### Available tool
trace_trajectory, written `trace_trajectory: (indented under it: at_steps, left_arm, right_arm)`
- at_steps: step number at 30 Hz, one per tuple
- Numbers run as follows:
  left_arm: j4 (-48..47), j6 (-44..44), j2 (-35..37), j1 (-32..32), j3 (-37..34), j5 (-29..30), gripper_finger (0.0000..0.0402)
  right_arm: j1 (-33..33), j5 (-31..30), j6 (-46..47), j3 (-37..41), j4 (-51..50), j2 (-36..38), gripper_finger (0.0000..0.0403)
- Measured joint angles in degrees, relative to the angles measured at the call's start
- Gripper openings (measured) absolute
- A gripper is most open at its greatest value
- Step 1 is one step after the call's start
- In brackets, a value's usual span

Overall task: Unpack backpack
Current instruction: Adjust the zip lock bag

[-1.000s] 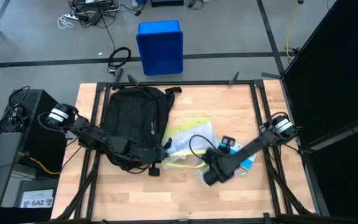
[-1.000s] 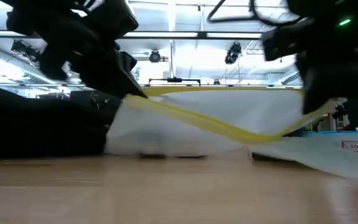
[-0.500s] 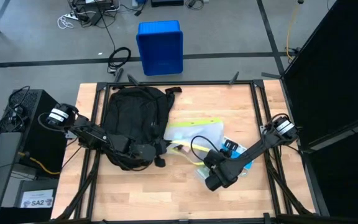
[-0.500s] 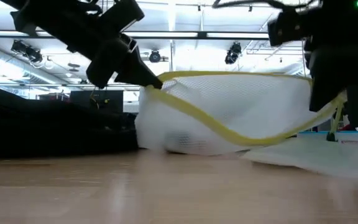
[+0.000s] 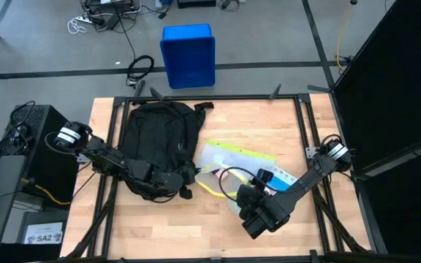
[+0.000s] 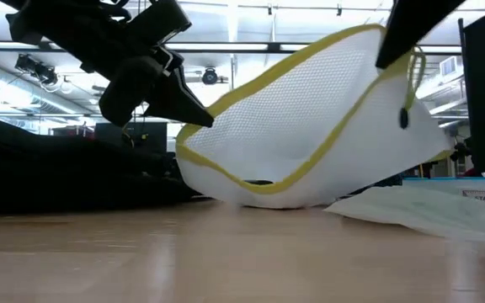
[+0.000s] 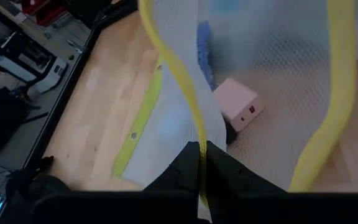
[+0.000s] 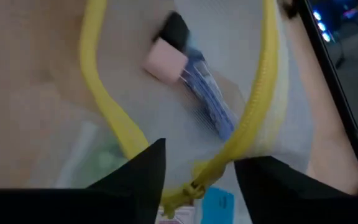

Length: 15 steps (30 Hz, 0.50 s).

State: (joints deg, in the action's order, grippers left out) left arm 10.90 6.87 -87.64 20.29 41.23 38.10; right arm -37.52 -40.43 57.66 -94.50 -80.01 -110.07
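Two hands working one white mesh pouch [image 5: 234,162] with yellow zip trim, mid-bench, just out of the backpack [image 5: 158,142] lying toward the far left corner. Left hand [image 5: 183,177] pinching the yellow edge, fingers fully closed on it. Right hand [image 8: 194,163] straddling the zip edge with fingers parted, grip apparently loosening. Judging best practice: keeping the left pinch firm, lowering the pouch flat onto bare wood toward the right edge, avoiding dragging the pink block [image 7: 238,102] and blue item inside.

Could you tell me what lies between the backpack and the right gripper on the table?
In the high view, a white mesh pouch with yellow trim stretches from beside the backpack toward the right gripper. The left gripper pinches its trim at the backpack end.
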Motion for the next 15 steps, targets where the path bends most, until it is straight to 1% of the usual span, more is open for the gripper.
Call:
trace_trajectory:
  at_steps: [3,7,15]
  left_arm:
    - [0.02,-0.02,0.00,0.02,0.00,0.97,0.0000]
    - [0.07,-1.45,0.00,0.02,0.00,1.04,0.0000]
    - [1.36,-2.64,-0.02,0.02,0.00,0.17,0.0000]
  right_arm:
    - [0.14,-0.11,-3.15,-0.10,2.22,0.01,0.0198]
    - [1.24,-0.28,-5.73,-0.10,3.19,0.01,0.0215]
    - [4.31,-6.44,-6.38,-0.10,-2.74,0.01,0.0232]
